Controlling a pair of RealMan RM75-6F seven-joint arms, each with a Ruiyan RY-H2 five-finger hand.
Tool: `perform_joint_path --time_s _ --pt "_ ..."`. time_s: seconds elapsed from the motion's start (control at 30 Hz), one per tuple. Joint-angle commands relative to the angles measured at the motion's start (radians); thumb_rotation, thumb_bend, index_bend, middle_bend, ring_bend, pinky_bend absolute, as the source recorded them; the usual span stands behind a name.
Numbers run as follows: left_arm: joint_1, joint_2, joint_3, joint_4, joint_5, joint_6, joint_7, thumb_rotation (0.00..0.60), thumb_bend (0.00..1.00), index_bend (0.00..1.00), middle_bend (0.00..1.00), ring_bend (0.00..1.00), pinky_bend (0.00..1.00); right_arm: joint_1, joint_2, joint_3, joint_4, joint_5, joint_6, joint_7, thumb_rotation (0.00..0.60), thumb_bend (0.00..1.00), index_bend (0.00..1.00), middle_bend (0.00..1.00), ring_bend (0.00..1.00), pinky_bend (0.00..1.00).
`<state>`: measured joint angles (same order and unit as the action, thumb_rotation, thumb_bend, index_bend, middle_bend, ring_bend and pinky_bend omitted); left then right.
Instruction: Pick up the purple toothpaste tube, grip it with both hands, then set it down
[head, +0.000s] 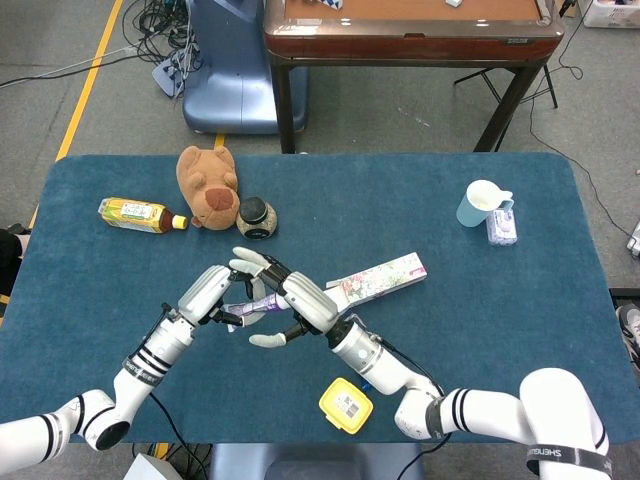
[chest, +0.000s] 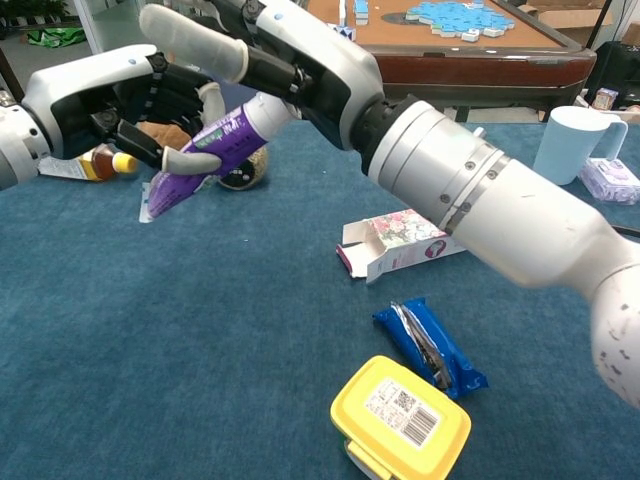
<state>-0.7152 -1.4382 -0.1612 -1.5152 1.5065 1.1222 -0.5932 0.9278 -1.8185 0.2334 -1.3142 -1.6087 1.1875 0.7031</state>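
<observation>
A: Head view first. Where's the purple toothpaste tube (head: 252, 305)?

B: Off the table, mid-air btwn both hands, near the front-centre of the blue table (head: 480, 300). Left hand (head: 205, 295) has fingers wrapped on the tube's left end; right hand (head: 300, 300) open around the other end, some fingers sticking out. So it's the one-hand grip step, I'd say; set-down not yet done.

A: Why held high like that?

B: Prob. so the tube stays clear of the cloth. Bare patch sits right under it.

A: Chest view?

B: Tube (chest: 205, 150) tilts, flat crimped end down-left, cap end up-right inside the right hand (chest: 290, 60). Left hand (chest: 120, 100) clamps the lower half, a fingertip across the front.

A: Surface and room?

B: Blue felt-like cloth. Open carton (chest: 400, 240), blue wrapper (chest: 430, 345) and yellow box (chest: 400, 420) lie right of the tube, well apart. Mug (chest: 568, 140) far right. Head view: plush bear (head: 208, 185), bottle (head: 140, 215), wooden table (head: 410, 25) behind, grey floor w/ cables.
</observation>
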Motion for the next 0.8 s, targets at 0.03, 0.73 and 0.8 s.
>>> perform_joint_path --time_s 0.03,0.73,0.8 --pt "-0.002 0.001 -0.002 -0.001 0.000 -0.001 -0.002 0.600 0.43 0.56 0.67 0.54 0.36 0.005 -0.002 -0.002 0.003 -0.004 0.002 0.005 0.296 0.00 0.00 0.00 0.00 0.00" --pt "-0.005 0.003 -0.006 0.004 0.002 0.006 -0.011 0.600 0.43 0.56 0.67 0.55 0.36 0.024 -0.003 -0.017 -0.008 -0.006 -0.008 -0.003 0.296 0.00 0.00 0.00 0.00 0.00" --pt "-0.004 0.003 -0.007 0.004 0.003 0.010 -0.012 0.600 0.43 0.56 0.67 0.55 0.36 0.023 -0.001 -0.018 -0.012 -0.006 -0.006 -0.004 0.297 0.00 0.00 0.00 0.00 0.00"
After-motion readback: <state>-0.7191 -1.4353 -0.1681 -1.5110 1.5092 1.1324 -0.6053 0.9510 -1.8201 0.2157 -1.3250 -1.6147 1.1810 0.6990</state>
